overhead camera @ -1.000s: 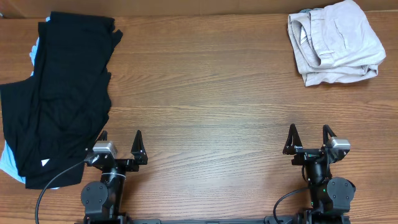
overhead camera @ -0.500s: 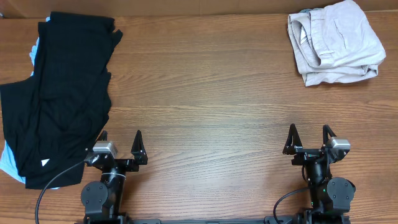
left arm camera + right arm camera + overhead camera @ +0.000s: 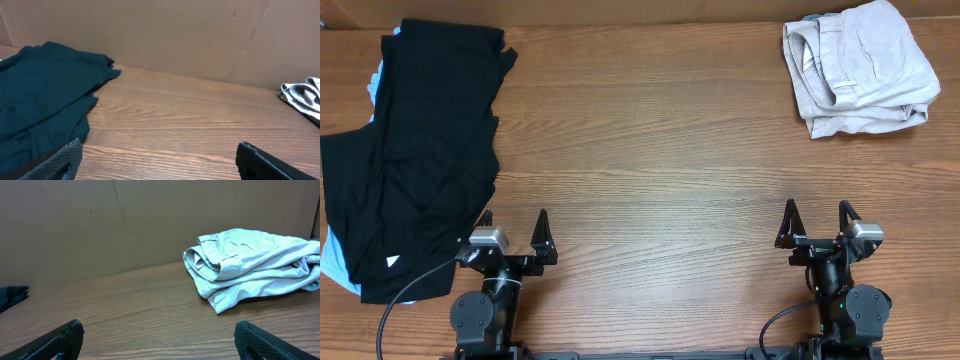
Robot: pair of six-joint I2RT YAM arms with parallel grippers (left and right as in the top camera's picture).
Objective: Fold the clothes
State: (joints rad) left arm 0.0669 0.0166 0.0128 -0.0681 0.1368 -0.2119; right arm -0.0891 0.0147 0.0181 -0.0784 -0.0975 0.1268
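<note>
No fold is under way; both arms sit parked at the near edge of the surface (image 3: 650,150), so I judge the task to be at its very start, with no garment yet picked out. The black shirts (image 3: 420,150) lie in a loose, overlapping heap at the far left, running from the back edge down almost to the left arm's base; a pale blue shirt (image 3: 330,262) shows only as slivers along the heap's left side; a small white tag (image 3: 391,261) sits near the heap's near corner. The beige trousers (image 3: 865,70) are bundled roughly in the far right corner, well apart from the heap, with bare wood between them.

The left claw (image 3: 514,218) is spread to its full width, holding nothing, though the heap's near edge lies just beside its outer finger; the right claw (image 3: 816,208) is likewise spread wide and empty, with the trousers well ahead of it.

The next move, as I judge it, calls for one claw to reach a garment, pinch a single layer at an edge or corner, and drag it onto the bare middle to lay it flat; the heap's layers overlap, so lifting one shirt alone may take care.
</note>
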